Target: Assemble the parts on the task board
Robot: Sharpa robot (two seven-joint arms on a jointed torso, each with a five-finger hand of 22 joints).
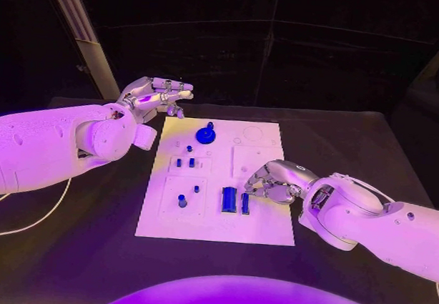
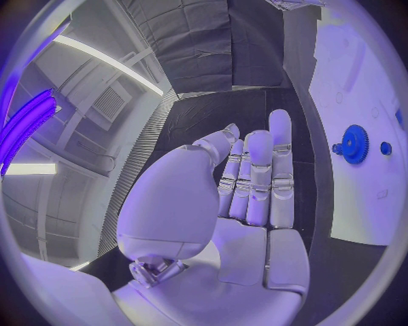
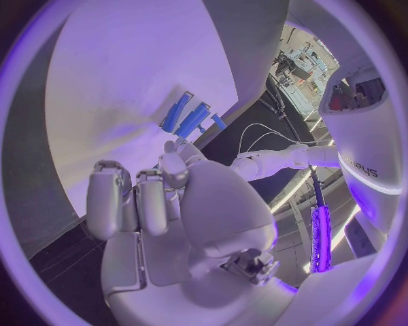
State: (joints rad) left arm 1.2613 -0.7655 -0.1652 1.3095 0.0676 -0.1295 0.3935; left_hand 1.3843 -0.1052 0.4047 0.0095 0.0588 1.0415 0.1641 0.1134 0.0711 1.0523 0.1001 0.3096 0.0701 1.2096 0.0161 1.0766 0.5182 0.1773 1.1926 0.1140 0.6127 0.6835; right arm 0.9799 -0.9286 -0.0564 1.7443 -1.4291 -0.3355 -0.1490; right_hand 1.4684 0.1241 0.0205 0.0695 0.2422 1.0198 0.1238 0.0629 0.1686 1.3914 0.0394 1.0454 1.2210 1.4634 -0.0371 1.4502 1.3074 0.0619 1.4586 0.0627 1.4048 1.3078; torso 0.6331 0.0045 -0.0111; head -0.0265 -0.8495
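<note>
So the right hand [image 1: 272,182] is hovering low over the right side of the flat white task board [image 1: 213,227], fingers curled in with nothing visibly held, just beside the pair of upright blue rectangular blocks [image 1: 234,200] at the near middle of the board. That pair looks like the piece to be picked next, so a slow approach from the right is probably wanted, with the fingers spread before contact so the blocks don't get knocked over. The left hand [image 1: 156,95] is raised off the far left corner of the board above the black bench [image 1: 385,152], fingers fairly straight and together, nothing seen in it. The round blue gear with a knob [image 1: 206,134] sits at the far middle of the board, with small blue pegs [image 1: 185,162] nearer. Whether the pegs are seated in holes can't be told, but the right fingertips are visible beside the smaller blue block in the head view.
</note>
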